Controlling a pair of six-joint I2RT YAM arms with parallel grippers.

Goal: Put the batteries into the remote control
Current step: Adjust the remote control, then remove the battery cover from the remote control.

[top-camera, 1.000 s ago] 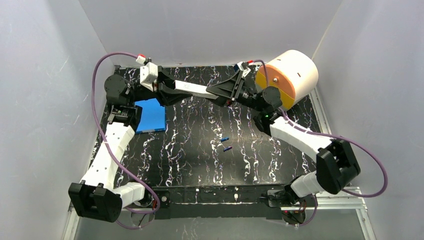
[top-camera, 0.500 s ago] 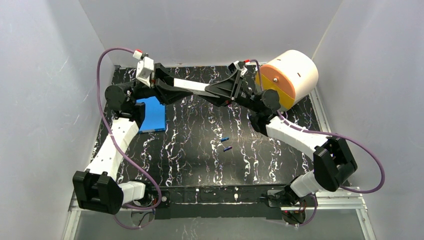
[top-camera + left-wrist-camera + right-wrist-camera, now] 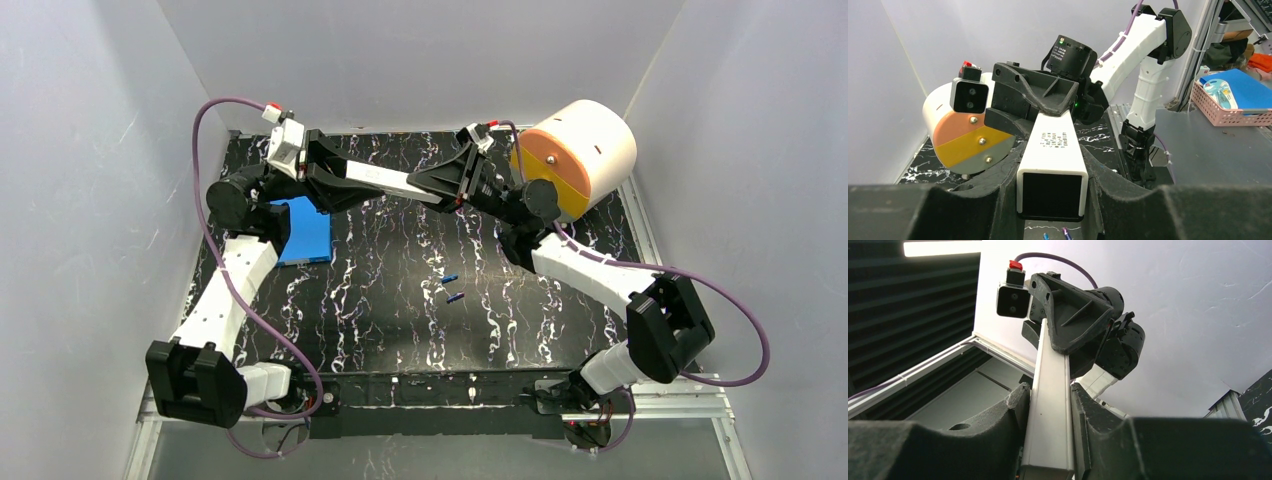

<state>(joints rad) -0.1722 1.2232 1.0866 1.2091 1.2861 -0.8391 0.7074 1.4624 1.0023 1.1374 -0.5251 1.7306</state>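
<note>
The remote control (image 3: 400,183), a slim white bar, hangs in the air over the back of the table, held from both ends. My left gripper (image 3: 378,179) is shut on its left end; in the left wrist view the remote control (image 3: 1055,145) runs away from my left gripper (image 3: 1052,182) with its dark open end facing the camera. My right gripper (image 3: 420,186) is shut on the other end; in the right wrist view both pads press the remote control (image 3: 1050,405) at my right gripper (image 3: 1048,427). Two small blue batteries (image 3: 450,278) (image 3: 455,297) lie on the table, mid-right.
A large cream-and-orange drum (image 3: 580,150) sits at the back right corner, close behind the right wrist. A flat blue pad (image 3: 303,232) lies at the left under the left arm. White walls enclose the black marbled table (image 3: 380,300).
The right gripper's jaws have closed onto the bar's right end. The left wrist has shifted a little left and back, still holding the bar. The batteries have not moved.
</note>
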